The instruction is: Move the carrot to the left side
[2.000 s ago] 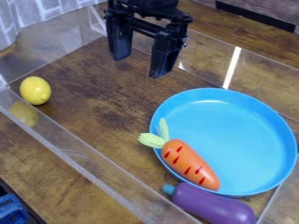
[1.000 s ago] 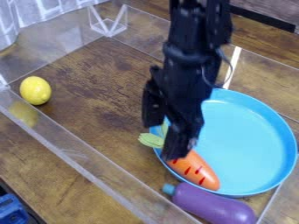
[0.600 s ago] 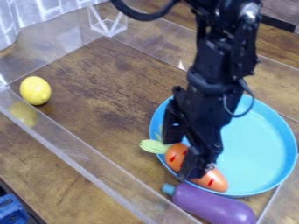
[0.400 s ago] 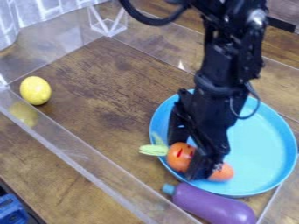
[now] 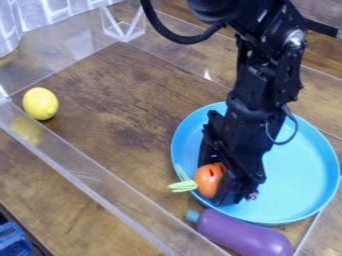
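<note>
The orange carrot (image 5: 210, 179) lies at the near left rim of the blue plate (image 5: 301, 160), its light green top (image 5: 183, 184) poking out over the edge. My black gripper (image 5: 222, 181) points straight down onto it and is shut on the carrot, with dark fingers (image 5: 242, 182) on either side. Most of the carrot's length is hidden behind the fingers.
A purple eggplant (image 5: 243, 237) lies just in front of the plate at the bottom edge. A yellow lemon (image 5: 40, 102) sits at the far left by the clear plastic wall (image 5: 80, 170). Wooden tabletop (image 5: 127, 100) stretches between the lemon and the plate.
The gripper came down from above the table onto the carrot and its fingers closed around it. The carrot has shifted slightly on the plate rim.
</note>
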{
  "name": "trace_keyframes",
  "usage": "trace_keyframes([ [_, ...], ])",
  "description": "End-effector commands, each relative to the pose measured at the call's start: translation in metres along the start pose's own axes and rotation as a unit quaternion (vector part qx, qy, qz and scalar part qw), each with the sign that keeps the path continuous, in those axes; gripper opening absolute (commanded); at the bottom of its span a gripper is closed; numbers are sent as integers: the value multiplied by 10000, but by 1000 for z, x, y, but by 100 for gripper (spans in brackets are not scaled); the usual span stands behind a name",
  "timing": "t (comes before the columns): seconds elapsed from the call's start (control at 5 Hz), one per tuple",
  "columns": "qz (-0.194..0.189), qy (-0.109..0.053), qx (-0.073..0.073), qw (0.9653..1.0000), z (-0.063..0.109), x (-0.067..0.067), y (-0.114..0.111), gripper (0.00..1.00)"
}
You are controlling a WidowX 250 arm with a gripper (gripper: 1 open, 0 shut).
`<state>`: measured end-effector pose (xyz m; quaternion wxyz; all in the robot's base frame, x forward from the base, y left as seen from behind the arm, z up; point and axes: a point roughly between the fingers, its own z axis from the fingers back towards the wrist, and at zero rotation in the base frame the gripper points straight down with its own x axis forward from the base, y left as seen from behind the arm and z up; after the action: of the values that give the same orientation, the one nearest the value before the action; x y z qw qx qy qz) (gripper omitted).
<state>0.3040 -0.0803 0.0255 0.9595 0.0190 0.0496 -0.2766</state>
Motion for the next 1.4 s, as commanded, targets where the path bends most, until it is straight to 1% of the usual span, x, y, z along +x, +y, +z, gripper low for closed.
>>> trace_keyframes([
  [0.0, 156, -314, -1, 9994, 17, -1, 4, 0],
  [0.2, 232, -339, -65, 9991, 20, -9, 0, 0],
  [0.6, -249, -343, -113, 9990, 26, -5, 9, 0],
  [0.8, -488, -361, -117, 9981, 28, -3, 14, 0],
  [1.2, -487, -393, -131, 9980, 33, 1, 12, 0],
])
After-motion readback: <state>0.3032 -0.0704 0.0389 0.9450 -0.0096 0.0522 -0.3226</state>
